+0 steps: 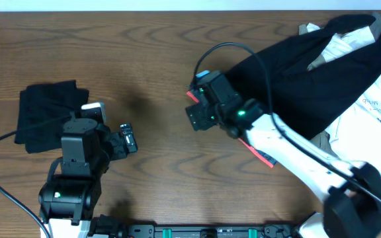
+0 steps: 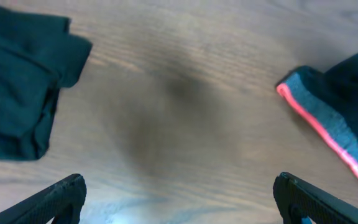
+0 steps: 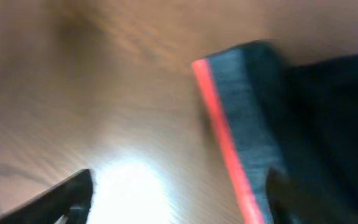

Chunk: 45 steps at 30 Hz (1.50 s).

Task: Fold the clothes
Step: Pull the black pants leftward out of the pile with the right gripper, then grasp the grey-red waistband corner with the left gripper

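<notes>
Long dark navy soft trousers (image 1: 290, 73) are spread over the right of the brown wood-grain counter (image 1: 157, 66), and a folded black garment (image 1: 45, 109) is laid at the left. The left hand (image 2: 179, 193) is held wide open and empty. The right hand (image 3: 176, 193) is held open, nothing gripped, over the grey, red-edged waistband (image 3: 247, 106).

Below me I see the table (image 1: 151, 59), brown wood with long wavy grain running across it. A pale strip (image 1: 177, 4) runs along the table's far edge. At its near edge lies a black rail (image 1: 144, 232) with green fittings (image 1: 167, 232). Closer up, the table's grain blurs. A bright patch of glare (image 3: 129, 186) sits on its surface in one view and a soft dark shadow (image 2: 166, 118) in another.
</notes>
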{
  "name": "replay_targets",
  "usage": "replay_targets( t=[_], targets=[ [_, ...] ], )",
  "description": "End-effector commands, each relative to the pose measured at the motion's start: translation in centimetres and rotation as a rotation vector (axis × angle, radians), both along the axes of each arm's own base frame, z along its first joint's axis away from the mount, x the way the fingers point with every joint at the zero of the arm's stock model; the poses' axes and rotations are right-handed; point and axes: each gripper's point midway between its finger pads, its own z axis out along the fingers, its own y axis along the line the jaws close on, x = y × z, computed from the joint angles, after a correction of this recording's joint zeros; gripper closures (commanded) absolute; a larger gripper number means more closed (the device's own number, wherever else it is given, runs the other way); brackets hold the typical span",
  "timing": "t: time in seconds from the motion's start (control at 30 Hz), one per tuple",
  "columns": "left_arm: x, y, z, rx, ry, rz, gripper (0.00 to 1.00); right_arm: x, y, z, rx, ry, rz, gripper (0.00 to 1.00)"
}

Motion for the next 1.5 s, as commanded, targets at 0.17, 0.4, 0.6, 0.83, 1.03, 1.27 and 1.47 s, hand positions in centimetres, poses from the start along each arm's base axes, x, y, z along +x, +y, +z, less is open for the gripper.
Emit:
replay_targets(
  t=[0.17,0.4,0.6,0.83,1.03,1.27,1.47],
  targets=[
    [3.8,-4.0,0.9,-0.147,-0.05,-0.156,0.02,0.8,-10.2,11.2,0.026,-0.218,-0.238,0.1],
    [8.2,-8.9,-2.8,-0.229,0.006,-0.288,0.02,-1.8,-16.4,11.0,-0.044,-0.127,-0.36,0.07],
    [11.4,-14.0,-8.1,-0.227,0.037,-0.398,0.02,-3.2,-17.9,9.7,-0.078,-0.048,-0.399,0.01],
    [13.3,-16.7,-14.8,-0.276,0.103,-0.384,0.02,-3.9,-18.2,9.1,-0.088,-0.012,-0.412,0.01],
    [14.0,-16.9,-17.8,-0.278,0.118,-0.383,0.02,-4.3,-18.3,8.8,-0.101,0.01,-0.411,0.01],
    [13.8,-18.3,-19.6,-0.276,0.121,-0.413,0.05,-4.3,-18.3,8.8,-0.1,0.009,-0.411,0.01],
    [14.4,-20.3,-20.1,-0.286,0.057,-0.461,0.2,-4.5,-18.4,8.7,-0.101,0.018,-0.416,0.01]
  ],
)
